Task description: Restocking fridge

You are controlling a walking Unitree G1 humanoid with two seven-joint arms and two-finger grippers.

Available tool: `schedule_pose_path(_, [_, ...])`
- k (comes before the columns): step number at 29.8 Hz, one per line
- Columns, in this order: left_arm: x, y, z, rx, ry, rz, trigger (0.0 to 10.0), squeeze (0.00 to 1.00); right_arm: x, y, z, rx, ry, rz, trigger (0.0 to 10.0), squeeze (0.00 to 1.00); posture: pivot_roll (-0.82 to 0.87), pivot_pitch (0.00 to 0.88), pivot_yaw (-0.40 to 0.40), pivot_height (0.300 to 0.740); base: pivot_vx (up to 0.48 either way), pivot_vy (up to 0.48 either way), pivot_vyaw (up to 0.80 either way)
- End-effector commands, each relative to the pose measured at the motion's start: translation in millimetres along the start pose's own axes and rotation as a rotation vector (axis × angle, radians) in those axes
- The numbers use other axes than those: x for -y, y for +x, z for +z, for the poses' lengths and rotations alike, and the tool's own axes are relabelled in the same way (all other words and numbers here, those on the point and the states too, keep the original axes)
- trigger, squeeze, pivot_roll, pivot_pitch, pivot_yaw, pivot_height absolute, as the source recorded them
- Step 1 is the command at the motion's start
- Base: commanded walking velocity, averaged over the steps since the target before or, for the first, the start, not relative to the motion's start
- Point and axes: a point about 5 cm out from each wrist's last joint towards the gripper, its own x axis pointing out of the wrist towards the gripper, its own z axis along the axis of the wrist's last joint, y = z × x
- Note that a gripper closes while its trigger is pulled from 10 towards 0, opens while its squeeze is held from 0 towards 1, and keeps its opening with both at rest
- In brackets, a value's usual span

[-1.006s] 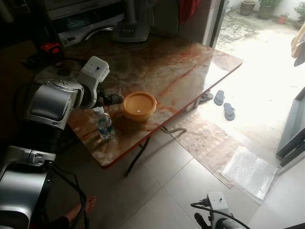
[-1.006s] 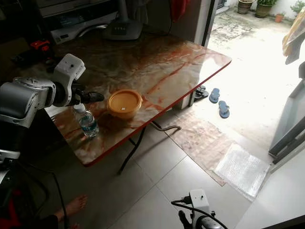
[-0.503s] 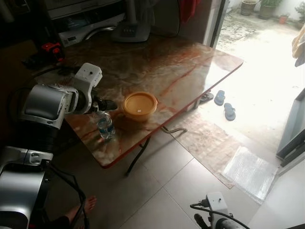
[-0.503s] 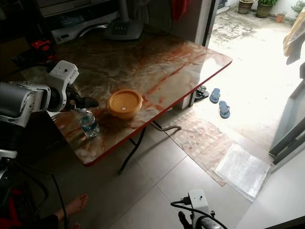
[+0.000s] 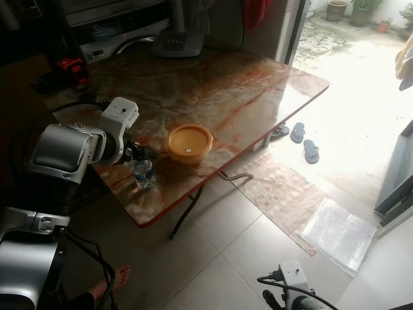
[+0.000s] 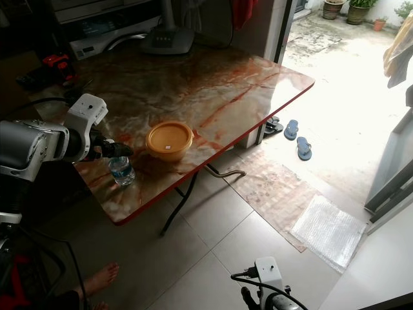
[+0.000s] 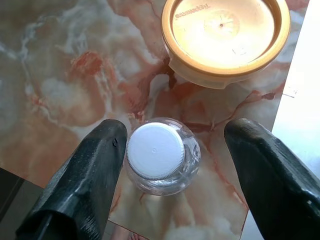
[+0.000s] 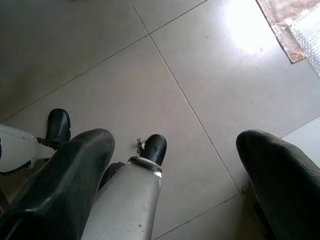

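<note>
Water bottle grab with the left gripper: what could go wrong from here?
1. The left gripper is open around the water bottle's cap, one finger much nearer than the other; uneven closing could tip the bottle.
2. The bottle stands near the table edge, so a tip could send it to the floor.
3. The yellow container sits close beside the bottle; a wide finger might nudge it.
</note>
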Motion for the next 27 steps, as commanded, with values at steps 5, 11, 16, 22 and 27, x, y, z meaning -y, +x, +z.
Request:
schedule_pose_path(5, [-7.5,-4.9,0.1,-0.003,0.02,0.062,4.9,0.0,0.6,-0.6,-5.0,-0.017,-0.009,0.002,10.0,0.0,0.01,0.014,0.039,0.74,0.0,0.0,0.0])
schedule_pose_path(11, [-7.0,-5.2,-2.8,-0.011,0.01,0.062,10.0,0.0,0.5,-0.7,-5.0,-0.017,-0.009,0.005,10.0,0.0,0.01,0.016,0.037,0.74,0.0,0.0,0.0])
schedule_pose_path(16, [-9.0,-5.3,-4.7,-0.013,0.004,0.073,10.0,0.0,0.7,-0.7,-4.9,-0.018,-0.011,0.007,10.0,0.0,0.02,0.017,0.035,0.74,0.0,0.0,0.0])
schedule_pose_path(22, [-11.7,-6.2,-6.3,-0.014,0.002,0.089,10.0,0.0,1.2,-0.8,-4.9,-0.02,-0.013,0.007,10.0,0.0,0.02,0.019,0.031,0.74,0.0,0.0,0.0])
schedule_pose_path(27, [-13.2,-6.9,-6.4,-0.01,-0.003,0.094,10.0,0.0,1.6,-0.9,-4.8,-0.02,-0.016,0.007,10.0,0.0,0.02,0.02,0.029,0.74,0.0,0.0,0.0])
